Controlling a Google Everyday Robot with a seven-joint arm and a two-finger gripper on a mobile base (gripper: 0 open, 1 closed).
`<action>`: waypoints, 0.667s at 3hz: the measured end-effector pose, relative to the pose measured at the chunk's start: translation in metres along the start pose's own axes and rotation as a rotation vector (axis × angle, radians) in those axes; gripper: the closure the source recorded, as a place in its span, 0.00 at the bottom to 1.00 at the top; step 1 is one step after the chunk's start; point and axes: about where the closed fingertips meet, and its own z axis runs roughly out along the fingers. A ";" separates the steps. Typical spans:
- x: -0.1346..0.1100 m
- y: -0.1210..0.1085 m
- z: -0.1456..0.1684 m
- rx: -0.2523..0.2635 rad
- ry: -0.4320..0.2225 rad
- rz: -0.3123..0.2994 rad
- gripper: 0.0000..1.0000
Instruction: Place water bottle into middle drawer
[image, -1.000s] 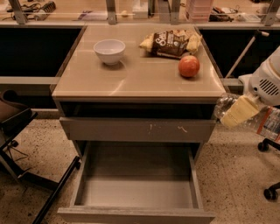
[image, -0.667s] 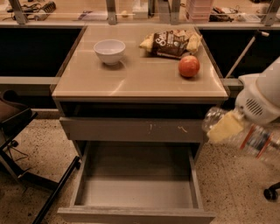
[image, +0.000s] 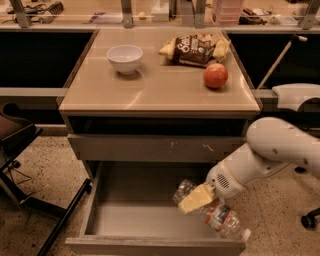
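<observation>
Partly hiding it, the tool (image: 196, 199) grips the water bottle (image: 223, 220) over the middle drawer (image: 134, 221).

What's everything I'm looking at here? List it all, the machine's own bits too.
bowl: one, white, left side of the cabinet top
chip bag: one, dark and yellow, back right of the top
apple: one, red, in front of the chip bag
cabinet: one, beige top, centre
scratched drawer front: one, grey, just under the top
middle drawer: one, grey, pulled open below
water bottle: one, clear, tilted over the drawer's right front
chair: one, dark, far left
arm: one, white, from the right
gripper: one, yellowish, shut on the water bottle
</observation>
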 end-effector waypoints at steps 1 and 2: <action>-0.002 0.003 0.030 -0.123 -0.010 0.068 1.00; -0.001 0.002 0.036 -0.143 -0.037 0.064 1.00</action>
